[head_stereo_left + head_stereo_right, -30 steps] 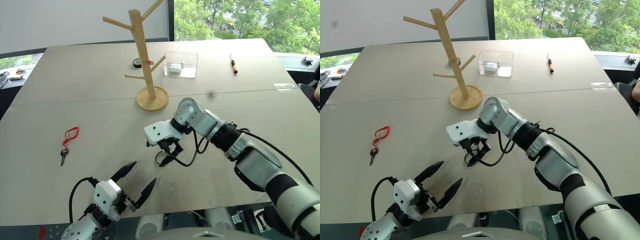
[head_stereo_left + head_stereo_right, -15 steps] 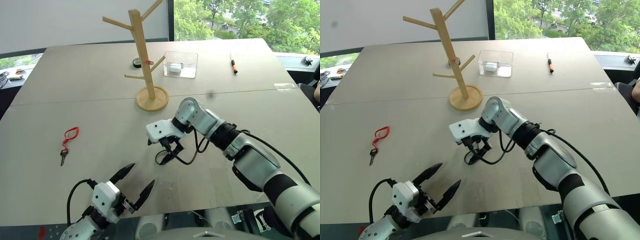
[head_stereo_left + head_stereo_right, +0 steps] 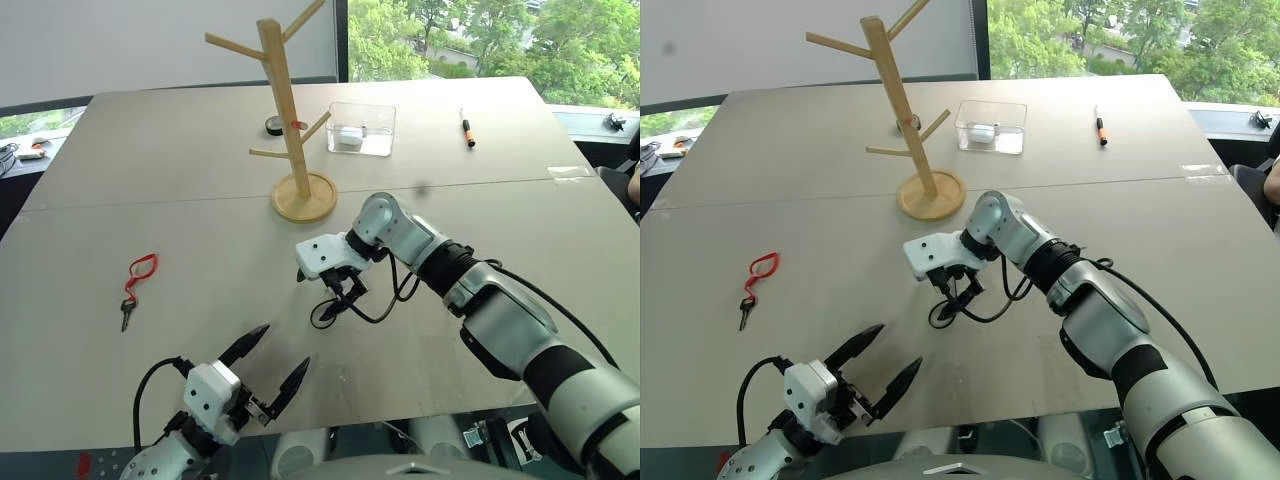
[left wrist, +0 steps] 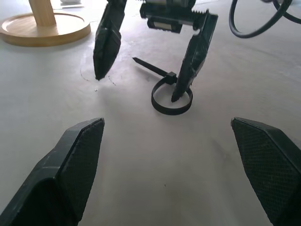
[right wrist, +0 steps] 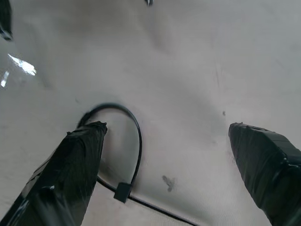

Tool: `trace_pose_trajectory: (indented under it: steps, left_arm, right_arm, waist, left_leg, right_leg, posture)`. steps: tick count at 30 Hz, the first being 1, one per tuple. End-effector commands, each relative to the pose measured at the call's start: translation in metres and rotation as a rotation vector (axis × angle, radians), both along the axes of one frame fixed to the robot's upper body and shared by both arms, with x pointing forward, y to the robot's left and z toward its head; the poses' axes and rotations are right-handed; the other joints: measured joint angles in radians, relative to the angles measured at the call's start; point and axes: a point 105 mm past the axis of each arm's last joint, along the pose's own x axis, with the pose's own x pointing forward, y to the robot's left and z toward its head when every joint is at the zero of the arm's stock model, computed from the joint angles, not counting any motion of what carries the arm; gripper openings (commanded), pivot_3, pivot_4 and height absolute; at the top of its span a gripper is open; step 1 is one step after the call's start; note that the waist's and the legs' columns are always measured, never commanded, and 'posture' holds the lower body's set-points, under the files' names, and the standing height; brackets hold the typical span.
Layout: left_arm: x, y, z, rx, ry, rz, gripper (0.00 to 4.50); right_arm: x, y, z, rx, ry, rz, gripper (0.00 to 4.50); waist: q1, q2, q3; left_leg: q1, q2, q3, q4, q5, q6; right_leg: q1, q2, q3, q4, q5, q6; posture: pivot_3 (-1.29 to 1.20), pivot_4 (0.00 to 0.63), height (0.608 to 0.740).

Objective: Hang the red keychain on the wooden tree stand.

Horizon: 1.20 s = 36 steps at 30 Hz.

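Red keychain (image 3: 139, 277) lies flat on the table (image 3: 520, 215) near its left edge, cord loop toward the far side, dark key toward the near edge, nothing touching it. Wooden tree stand (image 3: 289, 115) is upright mid-table toward the far edge, pegs bare as far as I can see. Well apart from the keychain, the right gripper (image 3: 338, 300) points down with fingers spread wide, holding nothing, and it straddles the black zip-tie loop (image 4: 171, 96); in the left wrist view one fingertip sits inside or on the edge of that loop, the other on bare table beside it. Left gripper (image 3: 268, 365) hovers at the near edge, also spread wide and empty, closer to the keychain than the right is. Risk as I read it: the right claw is lined up on the wrong object, so closing there picks the zip-tie, not the keychain. Even without a grasp, a finger hooked in the loop could drag it across the table. Keychain cord is thin and lies flat, so a pinch could easily slip off. Further out: clear plastic box (image 3: 361, 128), small black roll (image 3: 273, 126) behind the stand, orange-handled tool (image 3: 467, 129) toward the far right corner. No readable brands, labels or writing anywhere.
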Motion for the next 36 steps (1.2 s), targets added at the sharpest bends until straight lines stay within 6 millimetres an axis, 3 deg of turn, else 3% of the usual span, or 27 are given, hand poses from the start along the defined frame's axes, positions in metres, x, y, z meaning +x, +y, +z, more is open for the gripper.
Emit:
trace_pose_trajectory:
  steps: [1, 3, 6, 11, 13, 17, 20, 22, 26, 31, 36]
  left_arm:
    - [-0.001, -0.006, 0.011, -0.004, -0.028, -0.007, 4.5]
    - [0.0, -0.006, 0.012, -0.004, -0.028, -0.005, 4.5]
    - [0.001, -0.006, 0.014, -0.004, -0.028, -0.001, 4.5]
    - [0.004, -0.007, 0.016, -0.007, -0.028, 0.001, 4.5]
    - [0.004, -0.007, 0.016, -0.008, -0.027, 0.002, 4.5]
    - [0.004, -0.008, 0.017, -0.009, -0.026, 0.001, 4.5]
    - [0.004, -0.01, 0.018, -0.011, -0.028, 0.001, 4.5]
    - [0.005, -0.01, 0.019, -0.015, -0.034, 0.009, 4.5]
    - [0.008, -0.01, 0.022, -0.027, -0.044, 0.025, 4.5]
    - [0.014, -0.013, 0.023, -0.04, -0.053, 0.014, 4.5]
    - [0.018, -0.014, 0.019, -0.046, -0.049, -0.007, 4.5]
  right_arm:
    - [-0.001, 0.005, 0.002, 0.02, -0.031, 0.023, 4.46]
    - [-0.001, 0.005, 0.001, 0.017, -0.031, 0.026, 4.23]
    - [0.0, 0.004, 0.0, 0.007, -0.036, 0.029, 3.25]
    - [0.001, 0.002, -0.001, 0.002, -0.037, 0.028, 0.73]
    - [0.001, 0.003, 0.0, 0.006, -0.037, 0.028, 0.08]
    - [0.0, 0.004, 0.006, 0.024, -0.029, 0.029, 0.08]
    - [0.008, 0.006, 0.025, 0.127, -0.024, -0.034, 0.08]
    - [0.022, 0.0, 0.04, 0.215, -0.025, -0.13, 0.08]
    - [0.061, -0.031, 0.061, 0.352, 0.001, -0.423, 0.08]
    - [0.121, -0.116, 0.075, 0.452, 0.049, -0.974, 0.08]
    - [0.155, -0.206, 0.075, 0.51, 0.027, -1.483, 0.08]
  waist:
    - [-0.001, 0.0, 0.0]
    - [-0.001, 0.0, 0.0]
    - [-0.002, 0.0, 0.0]
    - [-0.002, 0.0, 0.0]
    - [-0.002, 0.0, 0.0]
    - [-0.002, 0.0, 0.0]
    - [0.0, 0.0, 0.0]
    - [0.001, 0.0, 0.0]
    - [0.006, 0.0, 0.0]
    - [0.003, 0.0, 0.0]
    - [0.001, 0.0, 0.0]
  left_leg:
    - [0.0, 0.0, 0.0, 0.0, 0.0, 0.0]
    - [0.0, 0.0, 0.0, 0.0, 0.0, 0.0]
    - [0.0, 0.0, 0.0, 0.0, 0.0, 0.0]
    - [0.001, 0.001, 0.0, 0.0, 0.0, 0.0]
    - [0.001, 0.001, 0.0, 0.0, 0.0, 0.0]
    - [0.001, 0.001, 0.0, 0.0, 0.0, 0.0]
    - [0.001, 0.001, 0.0, 0.0, 0.0, 0.0]
    - [0.001, 0.0, 0.0, 0.0, 0.0, 0.0]
    - [0.0, 0.0, 0.0, 0.0, 0.0, 0.0]
    - [0.0, -0.001, 0.0, 0.0, 0.0, 0.0]
    - [-0.001, -0.001, 0.002, -0.001, 0.0, 0.0]
  right_leg:
    - [0.0, 0.0, 0.0, 0.0, 0.0, 0.0]
    - [0.0, 0.0, 0.0, 0.0, 0.0, 0.0]
    - [0.0, 0.001, 0.0, 0.0, 0.0, 0.0]
    - [0.0, 0.001, 0.0, 0.001, 0.0, 0.0]
    - [0.0, 0.001, 0.0, 0.001, 0.0, 0.0]
    - [0.0, 0.001, 0.0, 0.001, 0.0, 0.0]
    - [0.0, 0.001, 0.0, 0.001, 0.0, 0.0]
    - [0.0, 0.001, 0.0, 0.001, 0.0, 0.0]
    - [0.0, 0.0, 0.0, 0.0, 0.0, 0.0]
    - [0.0, 0.0, 0.001, 0.0, 0.0, -0.001]
    - [-0.001, 0.0, 0.003, 0.0, 0.0, -0.001]
  posture:
    - [0.0, 0.15, 0.74]
    - [0.0, 0.15, 0.74]
    - [0.0, 0.15, 0.74]
    - [0.0, 0.15, 0.74]
    - [0.0, 0.15, 0.74]
    - [0.0, 0.15, 0.74]
    - [0.0, 0.15, 0.74]
    - [0.0, 0.15, 0.74]
    - [0.0, 0.15, 0.74]
    - [0.0, 0.15, 0.74]
    - [0.0, 0.15, 0.74]
